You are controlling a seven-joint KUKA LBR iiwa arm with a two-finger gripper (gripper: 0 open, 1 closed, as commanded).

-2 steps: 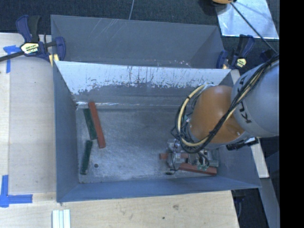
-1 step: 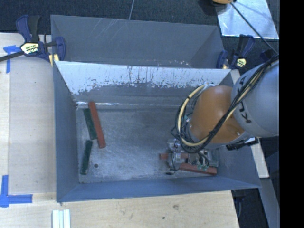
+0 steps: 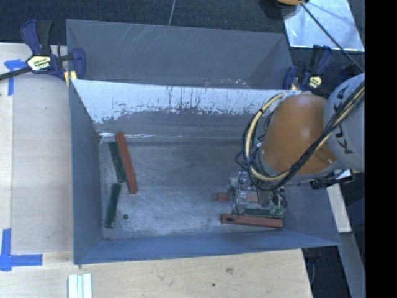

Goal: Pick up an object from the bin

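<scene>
My gripper [image 3: 253, 198] hung over the long red-brown flat stick [image 3: 251, 221] at the grey metal bin's [image 3: 87, 185] near right corner, with the jaws' state hidden. I judged gripping across its width best.

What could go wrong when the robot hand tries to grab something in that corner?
1. The hand is low in the bin's near right corner, close to the sloping wall, so it might bump it.
2. The red-brown stick and the green stick lie close together there, so the hand might catch both, or just push one away.
</scene>
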